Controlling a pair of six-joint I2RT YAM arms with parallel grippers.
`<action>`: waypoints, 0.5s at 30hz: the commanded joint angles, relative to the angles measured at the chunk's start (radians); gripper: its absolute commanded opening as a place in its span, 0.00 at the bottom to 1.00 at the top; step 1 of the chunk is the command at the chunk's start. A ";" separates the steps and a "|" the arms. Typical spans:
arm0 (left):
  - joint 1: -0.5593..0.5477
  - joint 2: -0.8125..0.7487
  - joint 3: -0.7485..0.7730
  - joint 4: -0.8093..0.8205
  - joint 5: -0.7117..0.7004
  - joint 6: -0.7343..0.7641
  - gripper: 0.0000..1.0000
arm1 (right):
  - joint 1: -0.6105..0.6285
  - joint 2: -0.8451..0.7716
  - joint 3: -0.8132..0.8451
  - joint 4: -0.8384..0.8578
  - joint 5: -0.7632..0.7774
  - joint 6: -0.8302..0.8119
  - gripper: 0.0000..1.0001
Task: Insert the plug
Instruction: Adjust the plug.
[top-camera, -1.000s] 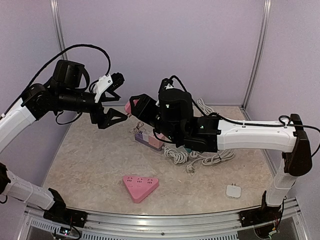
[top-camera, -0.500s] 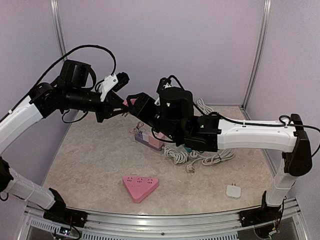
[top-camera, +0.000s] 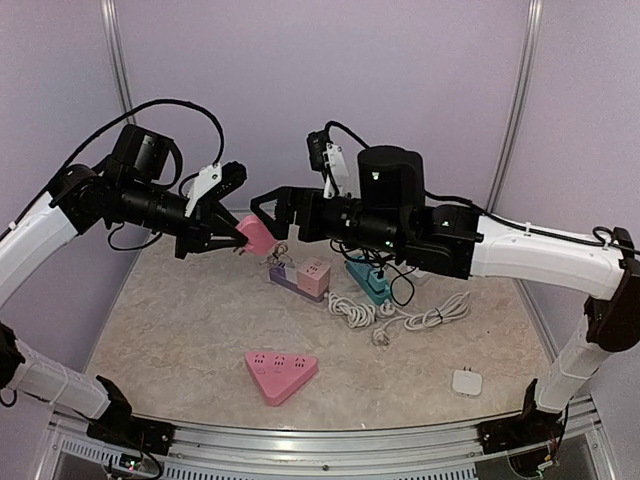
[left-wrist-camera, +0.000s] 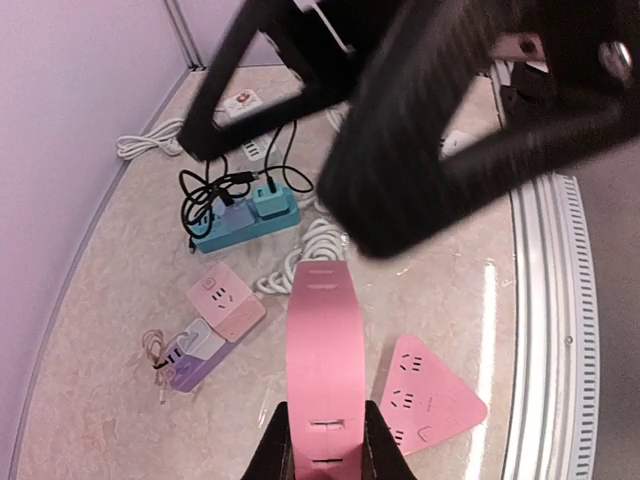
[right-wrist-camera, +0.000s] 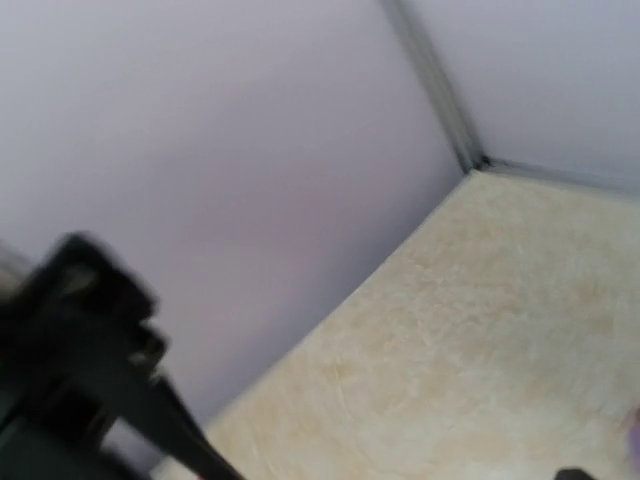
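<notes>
A flat pink socket block with slot holes hangs in the air above the back of the table. My left gripper is shut on its near end, and in the left wrist view the pink socket block runs forward from between the fingers. My right gripper stands open just past the block's far end, its black fingers filling the top of the left wrist view. A white cable ending in a plug lies on the table. The right wrist view is blurred and shows wall, tabletop and part of a black gripper.
A pink triangular power strip lies near the front. A pink and purple pair of cube adapters and a teal power strip with black leads sit under the arms. A small white adapter lies at the front right.
My left gripper moved in and shut on the pink block. My right gripper, which held the block before, has opened wide.
</notes>
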 joint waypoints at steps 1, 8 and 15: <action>-0.015 -0.036 0.025 -0.168 0.143 0.106 0.00 | -0.058 -0.123 0.000 -0.218 -0.387 -0.434 1.00; -0.033 -0.008 0.075 -0.243 0.170 0.149 0.00 | -0.061 -0.008 0.156 -0.440 -0.573 -0.654 1.00; -0.042 0.034 0.128 -0.282 0.187 0.175 0.00 | -0.088 0.063 0.234 -0.501 -0.707 -0.734 0.89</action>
